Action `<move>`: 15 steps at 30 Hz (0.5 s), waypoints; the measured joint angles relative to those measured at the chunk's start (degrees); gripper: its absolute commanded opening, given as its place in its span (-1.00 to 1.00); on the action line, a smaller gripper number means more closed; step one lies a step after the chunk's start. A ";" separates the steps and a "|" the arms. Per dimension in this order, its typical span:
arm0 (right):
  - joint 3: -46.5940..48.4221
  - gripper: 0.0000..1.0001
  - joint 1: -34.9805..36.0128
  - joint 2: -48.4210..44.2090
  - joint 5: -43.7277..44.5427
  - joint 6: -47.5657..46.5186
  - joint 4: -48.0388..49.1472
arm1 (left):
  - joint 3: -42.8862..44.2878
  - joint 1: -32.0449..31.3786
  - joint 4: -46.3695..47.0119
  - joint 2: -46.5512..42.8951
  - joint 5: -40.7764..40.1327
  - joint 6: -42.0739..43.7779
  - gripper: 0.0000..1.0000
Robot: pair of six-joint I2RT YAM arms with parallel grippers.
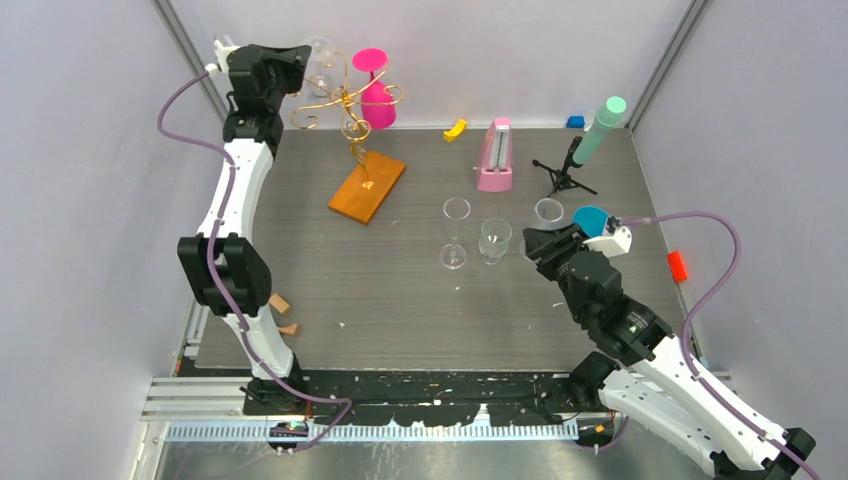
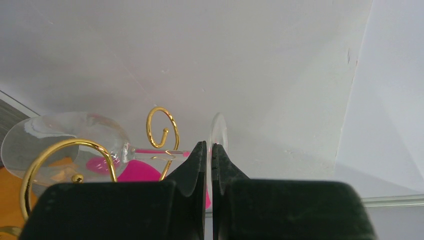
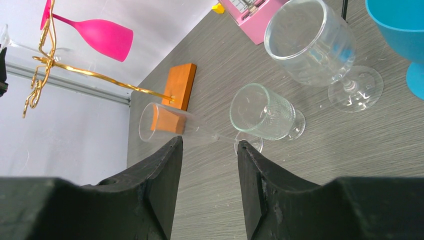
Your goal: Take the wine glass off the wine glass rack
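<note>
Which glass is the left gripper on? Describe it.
Find the gold wire rack on an orange base, far left of the table. Of two glasses among its arms, it is the clear glass, not the pink glass, its foot pinched by the left gripper.

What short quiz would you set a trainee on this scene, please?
1. True or false: the left gripper is shut on the foot of the clear wine glass.
2. Which colour is the other glass hanging on the wine glass rack? A blue, B pink, C green.
3. Fill in: the right gripper is ____ and holds nothing.

Key: 1 true; 2 B; 3 open.
</note>
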 measured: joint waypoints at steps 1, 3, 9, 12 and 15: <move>0.00 -0.01 0.00 0.00 -0.02 0.00 0.00 | 0.00 0.28 0.02 0.00 0.02 0.02 -1.00; 0.00 -0.01 0.00 0.00 -0.02 0.02 0.00 | 0.00 0.94 0.13 0.00 0.17 0.09 -1.00; 0.00 0.20 0.00 0.00 -0.15 0.13 -0.02 | 0.39 4.09 0.13 0.11 1.57 1.09 -1.00; 0.00 0.23 0.00 0.00 -0.44 0.17 -0.04 | 1.88 5.86 0.11 0.50 2.73 2.91 -1.00; 0.00 0.25 0.00 0.00 -0.55 0.15 -0.07 | 2.51 7.58 0.13 0.42 3.82 4.04 -1.00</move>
